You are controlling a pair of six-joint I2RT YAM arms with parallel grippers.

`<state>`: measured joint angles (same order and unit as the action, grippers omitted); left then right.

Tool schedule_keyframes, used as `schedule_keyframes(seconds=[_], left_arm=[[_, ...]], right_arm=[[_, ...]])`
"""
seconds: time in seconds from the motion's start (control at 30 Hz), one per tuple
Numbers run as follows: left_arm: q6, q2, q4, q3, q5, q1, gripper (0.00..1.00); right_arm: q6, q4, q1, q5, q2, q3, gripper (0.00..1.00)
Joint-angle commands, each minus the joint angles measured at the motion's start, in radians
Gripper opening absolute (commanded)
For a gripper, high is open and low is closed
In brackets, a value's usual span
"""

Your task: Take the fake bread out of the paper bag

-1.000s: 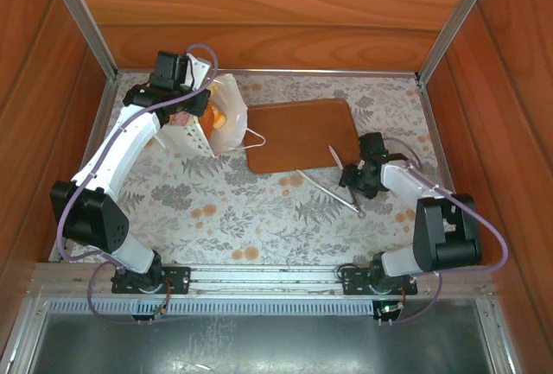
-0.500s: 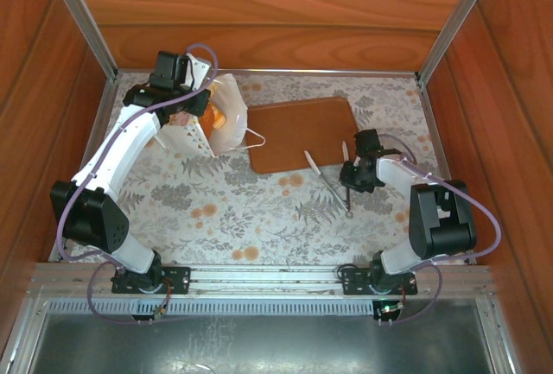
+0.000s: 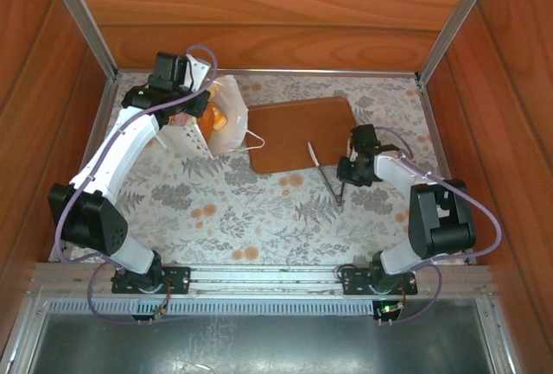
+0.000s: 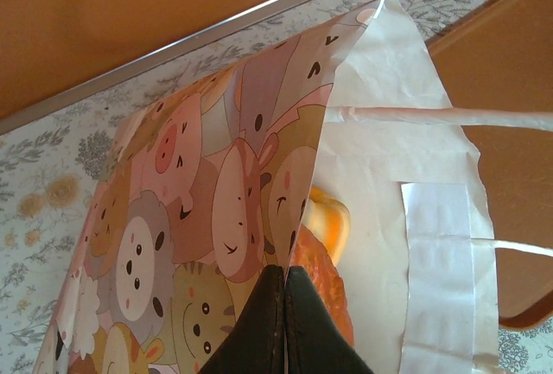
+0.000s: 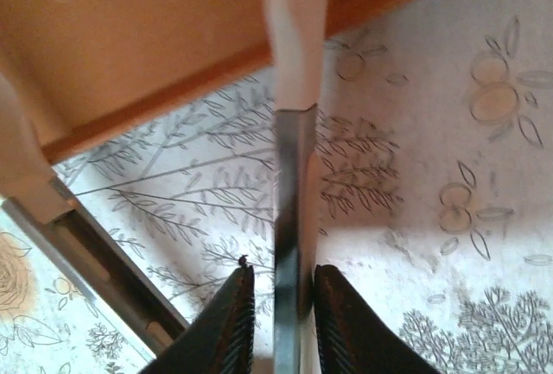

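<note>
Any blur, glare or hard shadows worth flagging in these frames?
Top external: sharp, even warm light, soft shadows. Left wrist: the white inside of the paper bag is bright, nearly washed out, the left pincer dark against it. Right wrist: the white tip of the tongs and the board are out of focus; the tablecloth is sharper, partly in shadow.

The paper bag (image 4: 380, 106) hides most of the fake bread (image 4: 328, 229); picture edges crop the tongs (image 5: 294, 175).
</note>
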<state>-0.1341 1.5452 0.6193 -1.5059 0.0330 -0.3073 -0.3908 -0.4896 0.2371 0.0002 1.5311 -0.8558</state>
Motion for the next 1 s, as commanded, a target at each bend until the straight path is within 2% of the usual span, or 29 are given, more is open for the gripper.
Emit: schedule_keyframes(seconds=[0.0, 0.17, 0.23, 0.3, 0.43, 0.53, 0.6, 0.7, 0.97], left_arm=[[0.006, -0.043, -0.037, 0.003, 0.019, -0.005, 0.0], [0.005, -0.048, -0.038, 0.004, 0.018, -0.005, 0.0], [0.005, -0.051, -0.038, 0.007, 0.019, -0.006, 0.0], [0.005, -0.052, -0.038, 0.011, 0.02, -0.006, 0.0], [0.004, -0.053, -0.038, 0.019, 0.012, -0.005, 0.0], [0.002, -0.05, -0.038, 0.017, 0.008, -0.006, 0.0], [0.003, -0.047, -0.038, 0.013, 0.011, -0.005, 0.0], [0.005, -0.046, -0.037, 0.011, 0.017, -0.006, 0.0], [0.01, -0.05, -0.038, 0.013, 0.022, -0.006, 0.0]], right_arm=[[0.021, -0.005, 0.014, 0.003, 0.022, -0.023, 0.34], [0.014, -0.009, 0.023, -0.002, -0.015, -0.019, 0.48], [0.015, -0.021, 0.024, -0.003, -0.042, -0.009, 0.56], [0.013, -0.031, 0.023, -0.003, -0.079, 0.012, 0.69], [0.002, -0.022, 0.032, -0.04, -0.146, 0.066, 0.82], [-0.017, -0.026, 0.061, -0.017, -0.17, 0.092, 0.9], [-0.032, -0.021, 0.074, -0.013, -0.168, 0.106, 0.99], [-0.065, -0.007, 0.099, -0.014, -0.143, 0.122, 1.0], [-0.09, -0.018, 0.167, 0.08, -0.033, 0.06, 1.0]])
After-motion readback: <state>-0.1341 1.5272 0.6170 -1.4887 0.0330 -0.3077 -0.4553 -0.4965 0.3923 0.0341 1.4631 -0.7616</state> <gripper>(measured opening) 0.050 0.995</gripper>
